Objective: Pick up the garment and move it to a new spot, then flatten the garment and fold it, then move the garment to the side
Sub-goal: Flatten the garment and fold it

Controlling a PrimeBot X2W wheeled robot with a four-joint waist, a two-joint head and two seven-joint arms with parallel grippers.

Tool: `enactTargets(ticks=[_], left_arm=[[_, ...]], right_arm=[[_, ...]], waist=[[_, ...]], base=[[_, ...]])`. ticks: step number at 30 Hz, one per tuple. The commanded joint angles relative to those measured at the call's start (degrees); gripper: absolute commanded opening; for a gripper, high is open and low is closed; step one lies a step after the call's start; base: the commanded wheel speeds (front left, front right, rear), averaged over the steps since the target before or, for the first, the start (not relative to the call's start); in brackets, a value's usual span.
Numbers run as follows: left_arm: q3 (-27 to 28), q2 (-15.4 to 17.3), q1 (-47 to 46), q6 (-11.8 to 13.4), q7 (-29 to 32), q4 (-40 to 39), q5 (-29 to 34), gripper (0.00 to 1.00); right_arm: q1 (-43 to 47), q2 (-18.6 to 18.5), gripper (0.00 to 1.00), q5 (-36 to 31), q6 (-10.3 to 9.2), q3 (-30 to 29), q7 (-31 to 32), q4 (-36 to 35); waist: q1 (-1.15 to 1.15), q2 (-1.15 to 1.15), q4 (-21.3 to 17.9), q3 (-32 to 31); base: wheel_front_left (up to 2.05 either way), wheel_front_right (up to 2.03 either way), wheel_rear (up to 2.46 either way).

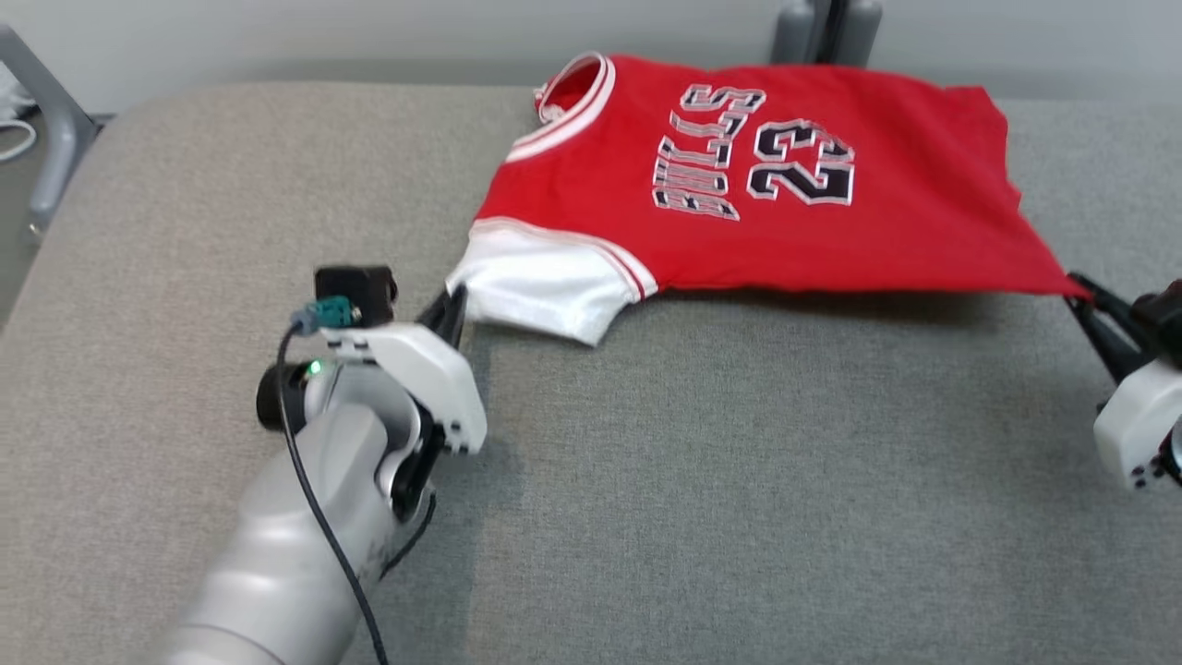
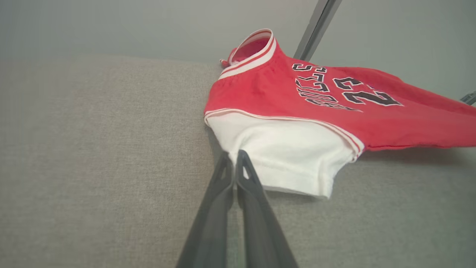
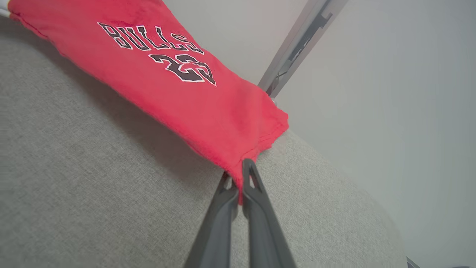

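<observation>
across the far half of the grey padded surface (image 1: 693,480), the red jersey (image 1: 739,185) is stretched between two closed grippers, its near edge raised. left gripper (image 1: 454,309) pinches the rim of the white sleeve (image 1: 545,286); right gripper (image 1: 1082,291) pinches the hem corner (image 1: 1053,272). both bites look shallow, so uneven pulling would likely slip one free and let the cloth bunch. left forearm rises from the lower left, fingers aimed at the sleeve; right wrist enters at the right edge, fingers angled up-left.
</observation>
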Motion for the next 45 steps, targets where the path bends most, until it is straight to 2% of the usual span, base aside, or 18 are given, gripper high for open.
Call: enactTargets(ticks=[1,4,9,14,21,27,34,40,45], left_arm=[[-1.78,0.60,2.42,-1.43,1.39,1.47,1.23,0.00],[-4.92,0.90,4.43,-3.50,4.45,3.04,2.77,0.00],[-9.84,1.71,7.29,-5.56,8.32,4.09,5.60,0.00],[-13.01,2.54,9.09,-6.65,11.15,3.27,6.82,0.00],[-17.08,5.52,12.37,-7.17,15.38,-1.12,6.43,0.00],[-21.36,10.11,15.30,-7.09,21.78,-8.77,4.11,0.00],[-24.40,16.88,17.58,-7.11,29.29,-19.03,0.65,0.00],[-24.06,22.11,19.77,-7.11,34.34,-28.69,-4.19,0.00],[-23.23,25.71,21.63,-6.81,36.43,-35.38,-7.04,0.00]], right_arm=[[1.73,0.52,0.00,-1.11,-0.04,0.89,-0.24,0.92],[3.38,0.69,0.00,-2.38,-0.04,2.80,-0.24,2.20],[5.55,0.94,0.00,-3.34,-0.04,6.19,-0.24,5.00],[6.72,0.96,0.00,-3.30,-0.04,9.55,-0.24,7.34],[7.46,0.62,0.00,-1.72,-0.04,13.54,-0.24,9.15],[7.60,0.39,0.00,-0.41,-0.04,16.42,-0.24,9.44],[7.38,-0.61,0.00,1.34,-0.04,21.15,-0.24,8.45],[8.31,-2.44,0.00,6.24,-0.04,26.88,-0.25,6.06],[9.56,-4.57,0.00,10.31,-0.04,29.26,-0.25,3.74]], waist=[[0.00,0.00,0.87,-3.17],[0.00,0.00,1.35,-5.16],[0.00,0.00,1.84,-7.78],[0.00,0.00,1.97,-9.65],[0.00,0.00,1.59,-12.42],[0.00,0.00,1.58,-13.87],[0.00,0.00,1.77,-15.50],[0.00,0.00,1.50,-16.83],[0.00,0.00,1.00,-17.90]], base=[[0.00,0.00,0.00],[0.00,0.00,0.00],[0.00,0.00,0.00],[0.00,0.00,0.00],[0.00,0.00,0.00],[0.00,0.00,0.00],[0.00,0.00,0.00],[0.00,0.00,0.00],[0.00,0.00,0.00]])
